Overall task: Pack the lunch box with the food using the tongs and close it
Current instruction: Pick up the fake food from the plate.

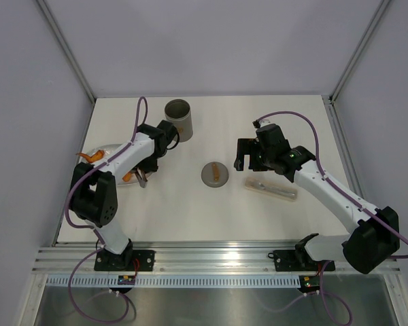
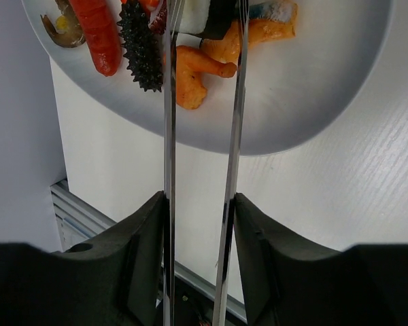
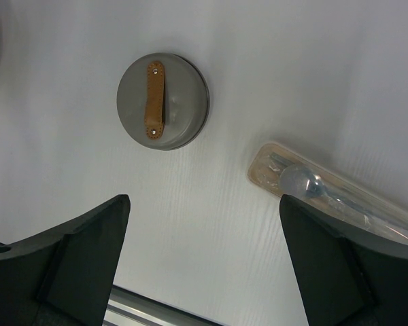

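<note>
1. The left gripper (image 2: 199, 210) is clamped on the slim silver metal tongs (image 2: 168, 122). Each black finger presses against one of the two thin arms.
2. The tongs reach out over the white oval plate (image 2: 313, 102) at the left side of the white table (image 1: 190, 210). Their tips run out of the wrist view.
3. The food sits on that plate. A small knobbly orange piece (image 2: 190, 75) shows between the two tong arms, with a red piece (image 2: 98, 34) and a spiky black piece (image 2: 139, 51) to one side.
4. The tall grey cylindrical lunch box (image 1: 179, 119) stands upright and open at the far side, just beyond the left arm.
5. Its round grey lid with the tan strip handle (image 3: 162, 100) lies flat at mid-table.
6. The right gripper (image 3: 204, 231) hangs with its jaws spread wide, holding nothing, above the table between the lid and a flat tan oblong packet in clear wrapping (image 3: 326, 190).
</note>
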Controlling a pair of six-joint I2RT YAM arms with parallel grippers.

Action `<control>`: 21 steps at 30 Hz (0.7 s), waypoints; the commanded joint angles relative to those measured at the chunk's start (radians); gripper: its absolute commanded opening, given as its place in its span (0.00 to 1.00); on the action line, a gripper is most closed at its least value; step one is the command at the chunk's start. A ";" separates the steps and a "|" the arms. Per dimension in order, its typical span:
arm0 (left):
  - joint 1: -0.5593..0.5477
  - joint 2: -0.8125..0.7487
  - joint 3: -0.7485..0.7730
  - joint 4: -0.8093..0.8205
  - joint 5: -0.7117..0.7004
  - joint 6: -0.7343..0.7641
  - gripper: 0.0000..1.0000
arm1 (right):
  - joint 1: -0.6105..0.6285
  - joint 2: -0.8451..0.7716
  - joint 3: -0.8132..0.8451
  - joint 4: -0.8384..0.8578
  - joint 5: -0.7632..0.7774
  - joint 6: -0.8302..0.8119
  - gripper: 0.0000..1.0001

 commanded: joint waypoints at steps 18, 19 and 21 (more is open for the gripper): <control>0.009 -0.131 0.110 -0.065 -0.049 0.000 0.00 | 0.000 -0.001 0.005 0.038 -0.015 0.006 0.99; 0.009 -0.139 0.116 -0.066 -0.043 0.000 0.00 | -0.002 -0.001 0.005 0.038 -0.015 0.006 0.99; 0.008 -0.162 0.125 -0.068 -0.037 0.000 0.00 | -0.002 0.001 0.005 0.039 -0.016 0.006 0.99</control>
